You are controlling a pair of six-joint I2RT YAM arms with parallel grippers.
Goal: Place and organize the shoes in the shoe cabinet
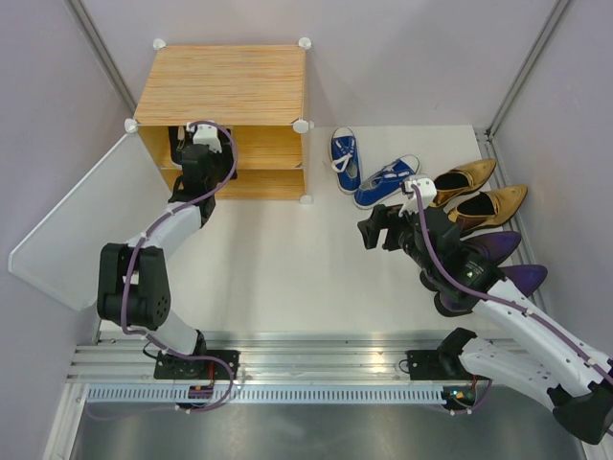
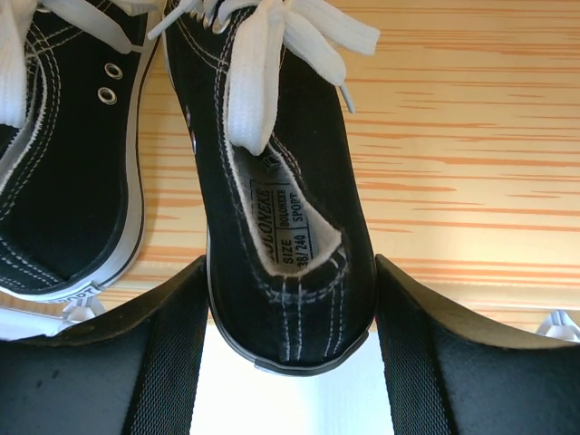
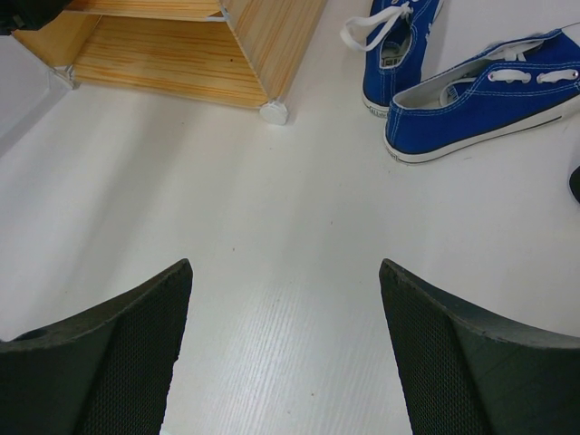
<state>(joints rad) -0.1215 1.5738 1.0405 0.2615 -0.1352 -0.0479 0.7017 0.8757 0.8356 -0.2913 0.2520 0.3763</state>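
My left gripper (image 2: 290, 263) reaches into the upper shelf of the wood-grain shoe cabinet (image 1: 220, 81). Its fingers press both sides of the heel of a black sneaker (image 2: 281, 227) with white laces. The sneaker lies on the shelf (image 2: 453, 136) with its heel over the front edge. The other black sneaker (image 2: 63, 181) lies just left of it. My right gripper (image 1: 375, 233) is open and empty above the white floor (image 3: 285, 272), in front of the blue sneakers (image 1: 385, 180). The gold heels (image 1: 469, 175) and purple heels (image 1: 498, 244) lie to the right under my right arm.
The cabinet's pale door panel (image 1: 67, 230) stands swung open at the left. The second blue sneaker (image 1: 345, 158) lies beside the cabinet's right side. A white corner connector (image 3: 274, 112) marks the cabinet's near right foot. Grey walls close in both sides.
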